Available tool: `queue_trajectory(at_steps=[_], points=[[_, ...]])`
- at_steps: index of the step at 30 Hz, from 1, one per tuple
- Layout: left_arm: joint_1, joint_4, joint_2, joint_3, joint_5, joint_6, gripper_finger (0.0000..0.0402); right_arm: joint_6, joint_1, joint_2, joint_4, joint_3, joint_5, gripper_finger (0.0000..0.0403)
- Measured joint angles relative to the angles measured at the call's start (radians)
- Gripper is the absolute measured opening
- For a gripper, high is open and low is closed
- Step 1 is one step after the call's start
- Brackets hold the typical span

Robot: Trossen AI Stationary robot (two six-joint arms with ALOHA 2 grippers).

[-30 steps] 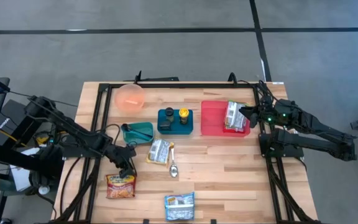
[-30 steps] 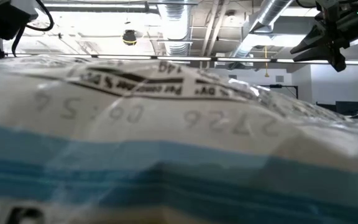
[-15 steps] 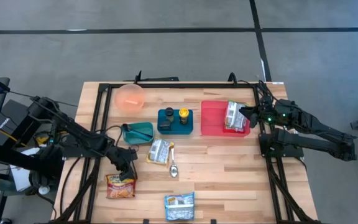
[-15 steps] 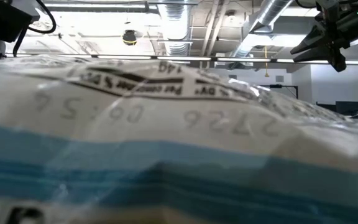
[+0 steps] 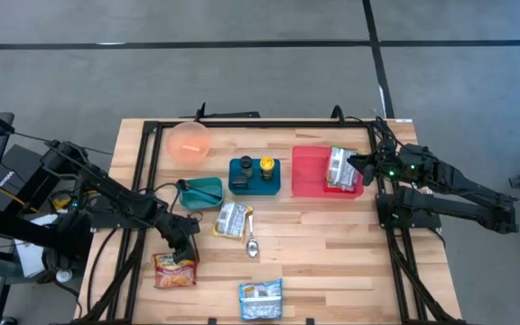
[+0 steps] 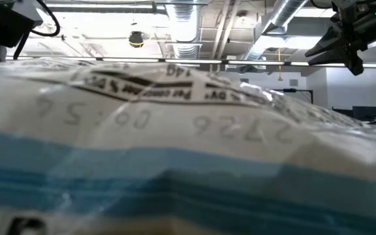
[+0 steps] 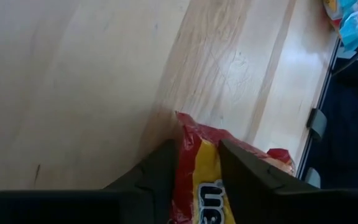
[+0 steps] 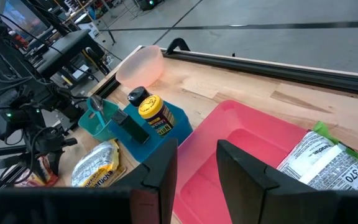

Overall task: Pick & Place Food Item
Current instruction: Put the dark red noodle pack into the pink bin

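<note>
A red and yellow food packet (image 5: 175,270) lies flat on the wooden table near its front left. My left gripper (image 5: 185,246) is down at the packet's far end, closing on it; the left wrist view shows the packet (image 7: 201,180) filling the gap between the fingers. My right gripper (image 5: 350,163) hovers open over the red tray (image 5: 310,171) with nothing between its fingers (image 8: 197,152). A green and white packet (image 5: 339,167) lies in the tray. My left gripper has the packet's far edge near a corner (image 7: 188,134) between its two fingers, one on each side. The fingers slant down from the table's far left. The corner sticks out past the fingertips. The packet rests on the table.
A blue and white packet (image 5: 261,300) lies at the front edge and fills the low view (image 6: 188,143). Mid-table are a silver packet (image 5: 231,219), a spoon (image 5: 251,244), a teal container (image 5: 201,191), a blue holder with bottles (image 5: 254,174) and a pink bowl (image 5: 189,142).
My left gripper has tipped down a little toward the red and yellow packet's far end. The packet has stayed where it was.
</note>
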Motion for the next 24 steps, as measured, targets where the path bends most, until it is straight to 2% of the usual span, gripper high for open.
queue_trajectory(at_steps=[16, 24], points=[[0.0, -0.007, 0.002, -0.003, 0.007, 0.0, 0.0006, -0.002, 0.0, 0.0, 0.0, 0.0, 0.0, 0.0107], [0.0, 0.035, 0.002, -0.003, -0.001, 0.005, 0.0001, -0.003, 0.0, 0.0, 0.0, 0.0, 0.0, 0.0107]])
